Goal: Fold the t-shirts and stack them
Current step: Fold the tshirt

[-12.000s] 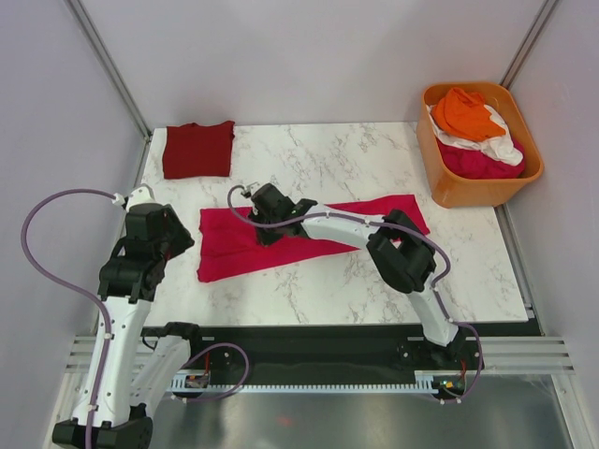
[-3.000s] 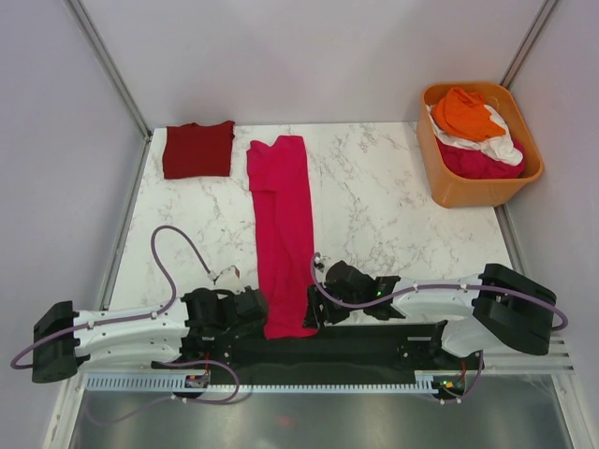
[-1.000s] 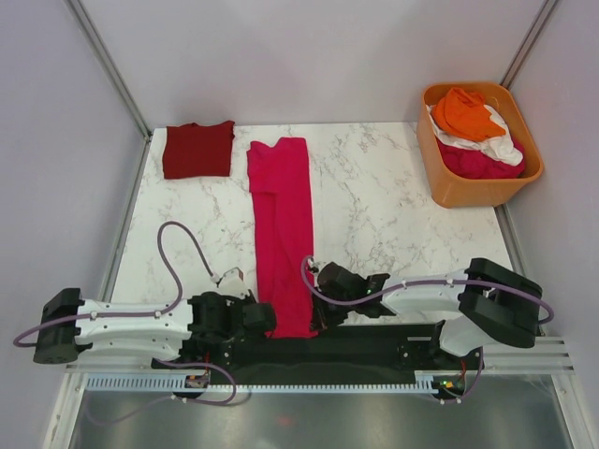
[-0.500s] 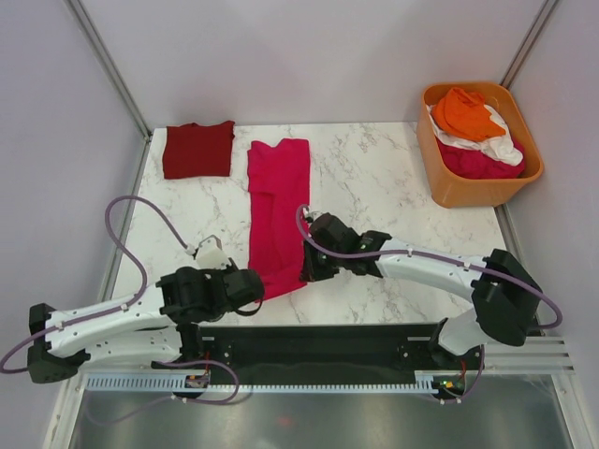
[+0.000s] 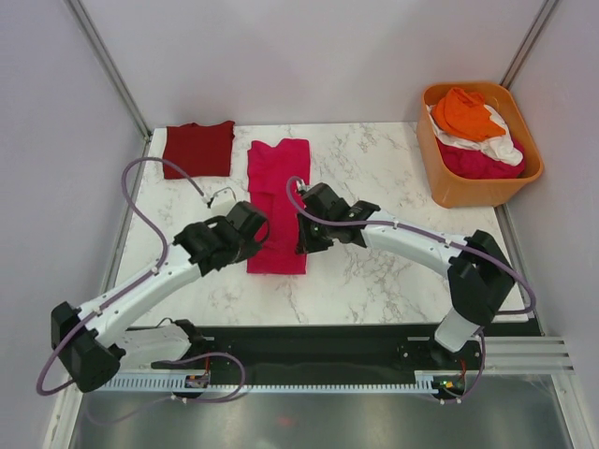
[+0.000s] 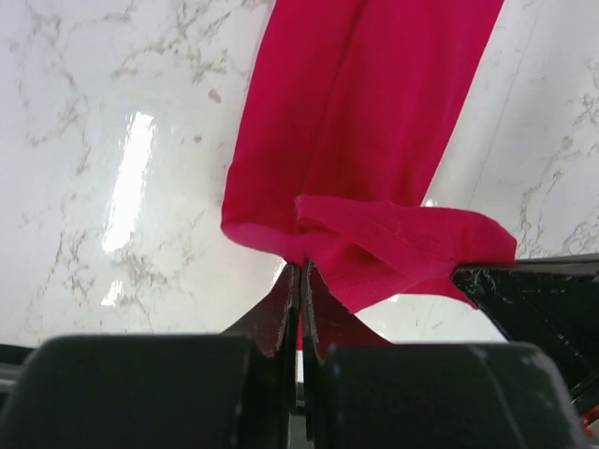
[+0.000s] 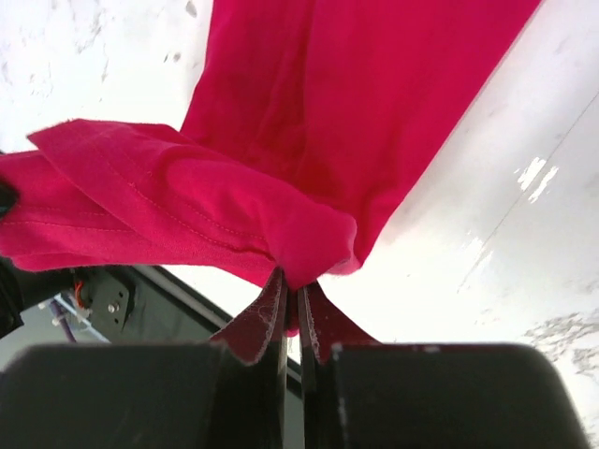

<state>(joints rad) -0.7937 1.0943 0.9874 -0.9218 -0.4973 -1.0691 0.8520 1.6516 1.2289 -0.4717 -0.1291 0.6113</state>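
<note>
Jaws, left gripper [image 6: 299, 281]: pressed fully together on the near left corner of the magenta shirt [image 5: 278, 173], with a thin fold of cloth pinched between the tips.
Jaws, right gripper [image 7: 292, 285]: almost together, clamped on the near right corner of the same shirt, with cloth bunched over the tips.
Magenta shirt, position: a long narrow strip on the table [image 5: 374, 271], left of centre, running from the back edge toward the middle.
Magenta shirt, state: the far part lies flat. The near end is raised off the table and doubled over the strip, and both wrist views show hem stitching.
Gripper placement: the left gripper is at the strip's left edge and the right gripper at its right edge, level with each other.
Maroon shirt [image 5: 198, 148]: folded into a rectangle, flat at the back left corner, near the magenta strip but not touching it.
Tub [image 5: 473, 192]: orange, at the back right corner of the table, well apart from the strip.
Tub contents: a crumpled orange shirt [image 5: 465, 112] on top, a white shirt [image 5: 503, 147] beneath it, and a pink shirt [image 5: 475, 162] lowest.
Arms: both reach forward and inward over the table.
</note>
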